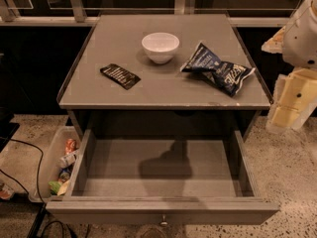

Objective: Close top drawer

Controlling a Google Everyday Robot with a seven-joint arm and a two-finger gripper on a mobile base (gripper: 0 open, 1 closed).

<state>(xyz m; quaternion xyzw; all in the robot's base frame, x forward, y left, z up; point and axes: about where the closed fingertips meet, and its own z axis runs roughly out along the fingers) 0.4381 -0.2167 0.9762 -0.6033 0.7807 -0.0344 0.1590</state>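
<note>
Counts: 1 drawer in view, 1 knob, 1 bowl, 2 packets, 1 floor bin, 1 gripper.

Top drawer: pulled far out from the grey cabinet toward the camera. Its front panel lies along the bottom edge of the view. The single small round metal knob sits at the centre of the panel, at the lower edge. The interior is plain grey, with a dark shadow across the middle of the drawer floor. Anything lower on the cabinet is hidden beneath the open drawer.

Gripper: a cream-coloured assembly at the far right edge, partly cut off. It hangs below the white arm housing, to the right of the cabinet's front corner and above the speckled floor. It is apart from the drawer and touches nothing visible. Open or closed: open.

On the cabinet top:
- One white bowl, upright, near the centre and toward the back.
- One flat black packet, left of the bowl and nearer the front, lying at an angle.
- One crumpled dark blue snack bag, right of the bowl, well apart from the black packet.

On the floor:
- One pale plastic bin just beside the drawer's left wall, holding several small colourful packages.
- A black cable loops to the left of the bin.

Writing: the snack bag carries white lettering and the black packet carries rows of pale print. Neither is legible.
</note>
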